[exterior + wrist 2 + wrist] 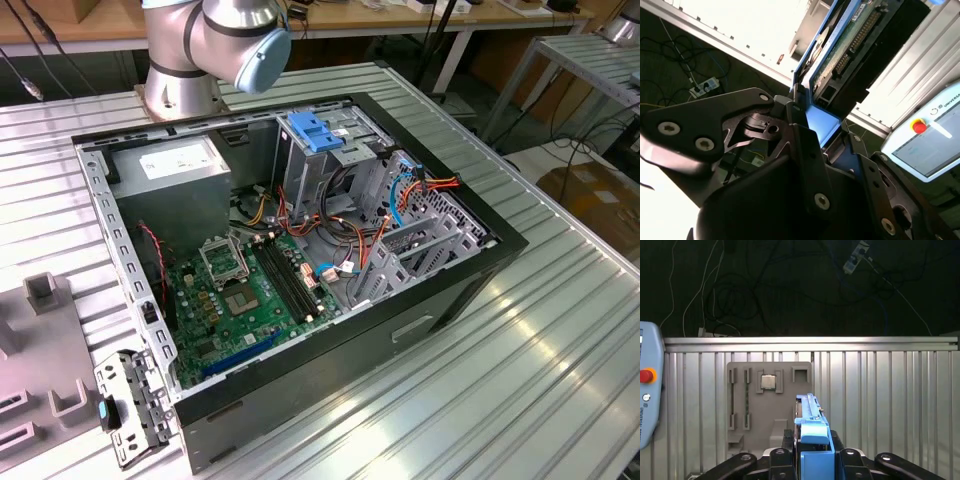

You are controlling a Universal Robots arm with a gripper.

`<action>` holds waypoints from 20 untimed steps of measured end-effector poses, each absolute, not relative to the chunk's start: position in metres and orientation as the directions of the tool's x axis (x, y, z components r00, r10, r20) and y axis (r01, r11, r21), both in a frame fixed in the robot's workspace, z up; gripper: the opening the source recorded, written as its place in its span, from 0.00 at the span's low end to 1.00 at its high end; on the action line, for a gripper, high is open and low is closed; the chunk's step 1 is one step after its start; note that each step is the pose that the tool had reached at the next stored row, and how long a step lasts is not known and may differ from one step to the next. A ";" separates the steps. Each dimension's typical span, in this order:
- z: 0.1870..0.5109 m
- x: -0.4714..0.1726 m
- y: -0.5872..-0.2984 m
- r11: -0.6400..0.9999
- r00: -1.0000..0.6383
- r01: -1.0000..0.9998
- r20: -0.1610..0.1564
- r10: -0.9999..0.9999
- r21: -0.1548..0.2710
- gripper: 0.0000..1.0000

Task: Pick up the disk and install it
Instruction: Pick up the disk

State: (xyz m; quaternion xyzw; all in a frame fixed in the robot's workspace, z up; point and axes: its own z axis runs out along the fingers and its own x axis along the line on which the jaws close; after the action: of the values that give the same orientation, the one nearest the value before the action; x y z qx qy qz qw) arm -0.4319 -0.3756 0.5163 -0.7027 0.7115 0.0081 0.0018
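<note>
Over the ribbed table (880, 400), the gripper (812, 452) was clamped on the disk (812, 425), held edge-on. Blue rails edged its dark casing. Its green circuit board (842, 50) and connector pins showed in the second wrist view.

I see a short line of dark lettering and a round logo on the pale teach pendant (932, 145) in the second wrist view, just beside its red stop button (919, 127) on a yellow base; the same print runs along the pendant's edge in the first wrist view. The white sticker (178, 160) on the grey power supply (175, 200) carries print too small for me to read. The disk (850, 45) shows its circuit-board side, markings illegible
</note>
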 end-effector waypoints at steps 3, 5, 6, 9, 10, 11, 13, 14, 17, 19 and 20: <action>0.516 -0.427 -0.376 0.012 -0.013 -1.000 -0.014 -1.000 0.009 0.37; 0.516 -0.423 -0.376 0.012 -0.013 -1.000 -0.014 -1.000 0.009 0.37; 0.516 -0.422 -0.376 0.012 -0.013 -1.000 -0.014 -1.000 0.010 0.37; 0.516 -0.416 -0.376 0.012 -0.013 -1.000 -0.014 -1.000 0.010 0.37; 0.516 -0.414 -0.376 0.012 -0.013 -1.000 -0.014 -1.000 0.010 0.37; 0.516 -0.413 -0.376 0.012 -0.013 -1.000 -0.014 -1.000 0.010 0.37; 0.516 -0.409 -0.376 0.012 -0.013 -1.000 -0.014 -1.000 0.011 0.37; 0.516 -0.407 -0.376 0.012 -0.013 -1.000 -0.014 -1.000 0.011 0.37; 0.516 -0.397 -0.376 0.012 -0.013 -1.000 -0.014 -1.000 0.012 0.37; 0.516 -0.394 -0.376 0.012 -0.013 -1.000 -0.014 -1.000 0.013 0.37; 0.516 -0.391 -0.376 0.012 -0.013 -1.000 -0.014 -1.000 0.013 0.37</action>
State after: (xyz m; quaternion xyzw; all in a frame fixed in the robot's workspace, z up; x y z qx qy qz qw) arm -0.3909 -0.3757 0.5162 -0.7027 0.7115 0.0095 0.0004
